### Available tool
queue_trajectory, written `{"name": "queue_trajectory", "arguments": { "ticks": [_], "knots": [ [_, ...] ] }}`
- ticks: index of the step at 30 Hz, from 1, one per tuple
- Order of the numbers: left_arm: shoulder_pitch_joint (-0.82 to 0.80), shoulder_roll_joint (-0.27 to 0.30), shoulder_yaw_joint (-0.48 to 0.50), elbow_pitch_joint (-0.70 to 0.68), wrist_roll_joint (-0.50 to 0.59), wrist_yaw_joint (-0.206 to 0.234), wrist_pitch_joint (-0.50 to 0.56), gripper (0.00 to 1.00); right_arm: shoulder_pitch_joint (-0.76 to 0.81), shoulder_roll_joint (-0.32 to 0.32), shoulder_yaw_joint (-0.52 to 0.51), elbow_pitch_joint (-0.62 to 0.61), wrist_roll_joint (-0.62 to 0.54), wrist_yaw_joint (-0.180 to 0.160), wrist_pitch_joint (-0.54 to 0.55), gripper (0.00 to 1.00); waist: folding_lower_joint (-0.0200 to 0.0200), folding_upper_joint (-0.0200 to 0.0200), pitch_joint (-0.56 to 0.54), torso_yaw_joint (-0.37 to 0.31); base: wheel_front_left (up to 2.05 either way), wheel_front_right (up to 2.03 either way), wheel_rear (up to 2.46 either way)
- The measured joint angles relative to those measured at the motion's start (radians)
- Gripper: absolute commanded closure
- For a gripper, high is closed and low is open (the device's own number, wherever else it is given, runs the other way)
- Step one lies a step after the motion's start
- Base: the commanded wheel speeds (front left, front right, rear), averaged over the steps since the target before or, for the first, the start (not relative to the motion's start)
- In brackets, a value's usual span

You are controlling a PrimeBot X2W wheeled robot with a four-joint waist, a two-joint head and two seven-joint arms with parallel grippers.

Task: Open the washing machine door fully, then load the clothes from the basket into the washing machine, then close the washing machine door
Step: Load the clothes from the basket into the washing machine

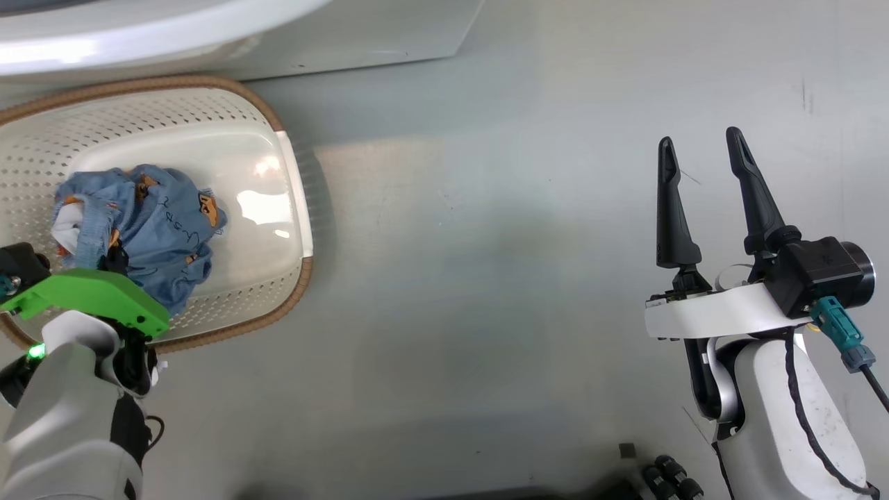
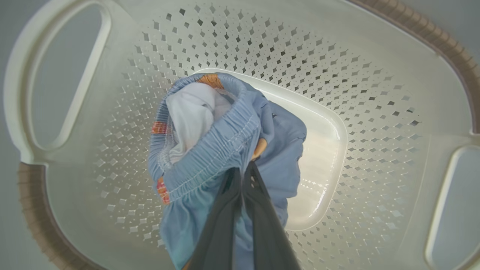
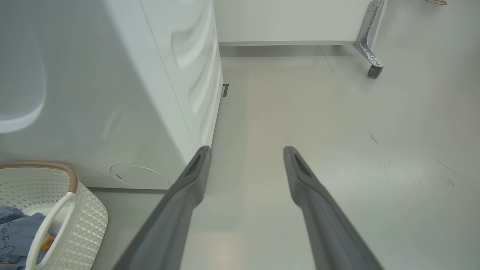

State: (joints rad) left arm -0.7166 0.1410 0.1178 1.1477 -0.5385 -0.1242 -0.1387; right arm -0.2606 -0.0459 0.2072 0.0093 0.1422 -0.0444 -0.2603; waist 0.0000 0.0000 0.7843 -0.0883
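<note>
Clothes [image 2: 210, 150], crumpled soft blue denim, pinched by left tool [image 2: 243, 170] in perforated basket [image 2: 337, 56]; right tool [image 1: 701, 139] spread.

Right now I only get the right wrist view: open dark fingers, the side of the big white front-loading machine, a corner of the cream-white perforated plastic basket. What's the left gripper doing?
Observer: Left wrist view: the left gripper is inside the cream-white perforated plastic basket, fingers shut on the light blue patched garment.
Operator: More laundry in there?
Observer: Head view shows that one bundle, lying toward the basket's left half, with the glossy bottom showing to its right.
</note>
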Motion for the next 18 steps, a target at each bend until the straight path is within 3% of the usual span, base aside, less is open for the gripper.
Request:
{"name": "queue_trajectory", "arguments": {
  "ticks": [10, 18],
  "knots": [
    [0.094, -0.082, -0.059, -0.081, -0.057, 0.000, -0.061, 1.00, 0.015, -0.001, -0.014, 0.031, 0.016, 0.017, 0.000, 0.00, 0.0000, 0.0000, -0.143, 0.040, 0.00, 0.00, 0.00],
    [0.202, -0.090, -0.122, -0.157, -0.077, 0.000, -0.084, 1.00, 0.088, -0.001, -0.022, 0.065, 0.018, 0.040, 0.000, 0.00, 0.0000, 0.0000, -0.260, 0.062, 0.00, 0.00, 0.00]
  ]
}}
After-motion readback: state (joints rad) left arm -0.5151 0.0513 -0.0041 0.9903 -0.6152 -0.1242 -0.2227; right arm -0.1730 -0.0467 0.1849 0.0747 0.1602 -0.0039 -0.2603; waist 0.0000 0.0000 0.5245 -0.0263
